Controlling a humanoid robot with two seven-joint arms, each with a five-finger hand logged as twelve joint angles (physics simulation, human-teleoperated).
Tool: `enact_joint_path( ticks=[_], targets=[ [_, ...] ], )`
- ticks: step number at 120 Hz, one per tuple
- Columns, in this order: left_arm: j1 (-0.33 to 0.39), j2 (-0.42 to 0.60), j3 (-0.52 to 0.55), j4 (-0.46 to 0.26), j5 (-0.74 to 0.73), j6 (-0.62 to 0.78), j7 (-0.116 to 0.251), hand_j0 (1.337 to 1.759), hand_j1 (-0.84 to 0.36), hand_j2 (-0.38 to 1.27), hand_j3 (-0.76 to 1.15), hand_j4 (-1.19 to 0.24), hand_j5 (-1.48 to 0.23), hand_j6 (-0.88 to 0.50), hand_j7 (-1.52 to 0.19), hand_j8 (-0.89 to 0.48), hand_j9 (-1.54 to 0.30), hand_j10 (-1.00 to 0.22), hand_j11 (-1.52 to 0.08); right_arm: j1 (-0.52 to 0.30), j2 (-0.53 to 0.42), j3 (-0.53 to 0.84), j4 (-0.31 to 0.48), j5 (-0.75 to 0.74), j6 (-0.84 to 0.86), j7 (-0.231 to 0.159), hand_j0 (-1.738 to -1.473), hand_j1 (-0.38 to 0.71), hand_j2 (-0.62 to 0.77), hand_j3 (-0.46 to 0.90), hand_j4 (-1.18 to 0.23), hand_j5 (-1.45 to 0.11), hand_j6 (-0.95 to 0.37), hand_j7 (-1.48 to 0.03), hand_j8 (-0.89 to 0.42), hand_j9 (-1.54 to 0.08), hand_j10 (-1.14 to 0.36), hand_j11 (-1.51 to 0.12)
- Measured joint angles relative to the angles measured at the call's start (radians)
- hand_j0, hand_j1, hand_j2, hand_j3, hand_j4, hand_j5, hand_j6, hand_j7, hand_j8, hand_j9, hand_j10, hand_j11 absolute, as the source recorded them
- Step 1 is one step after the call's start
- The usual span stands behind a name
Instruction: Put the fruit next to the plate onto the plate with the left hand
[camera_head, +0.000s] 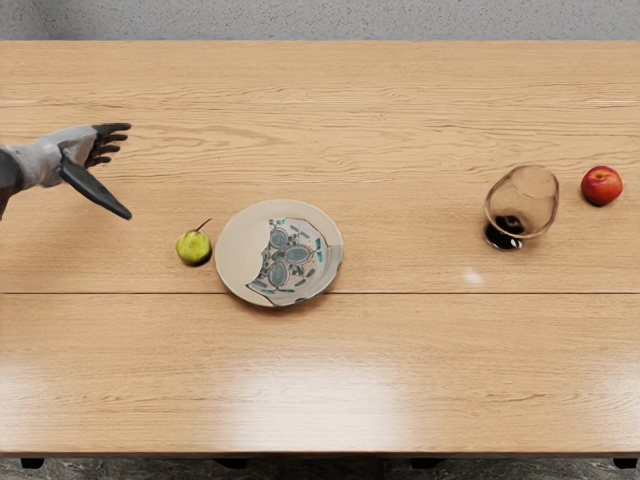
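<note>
Patterned plate (236, 252) sits centre frame, the green pear (194, 247) just left of its rim (resting on the table (420, 370)). Left hand (78, 154) hovers upper left, fingers spread, holding nothing.

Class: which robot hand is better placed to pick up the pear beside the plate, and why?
Left. The left robot hand is open, above-left of the pear, which lies left of the plate; no right arm shows.
</note>
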Motion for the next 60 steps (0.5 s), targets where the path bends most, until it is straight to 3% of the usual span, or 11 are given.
enact_joint_path(
  ticks=[14, 32, 60],
  targets=[
    [0.009, 0.050, 0.037, -0.097, 0.021, 0.064, -0.080, 1.658, 0.30, 0.01, 0.00, -0.04, -0.05, -0.04, -0.05, -0.04, -0.05, -0.04, -0.05, 0.000, 0.000, 0.000, 0.000, 0.000, 0.000, 0.000, -1.658, -0.35, 0.00, 0.00, 0.00, 0.00, 0.00, 0.00, 0.00, 0.00, 0.00, 0.00],
    [0.036, 0.055, 0.068, -0.170, 0.029, 0.087, -0.149, 1.658, 0.29, 0.01, 0.00, -0.05, -0.06, -0.05, -0.06, -0.05, -0.06, -0.05, -0.06, 0.000, 0.000, 0.000, 0.000, 0.000, 0.000, 0.000, -1.658, -0.35, 0.00, 0.00, 0.00, 0.00, 0.00, 0.00, 0.00, 0.00, 0.00, 0.00],
    [0.073, 0.046, 0.081, -0.194, 0.032, 0.092, -0.202, 1.658, 0.25, 0.02, 0.00, -0.08, -0.11, -0.08, -0.11, -0.08, -0.11, -0.08, -0.11, 0.000, 0.000, 0.000, 0.000, 0.000, 0.000, 0.000, -1.658, -0.35, 0.00, 0.00, 0.00, 0.00, 0.00, 0.00, 0.00, 0.00, 0.00, 0.00]
  ],
)
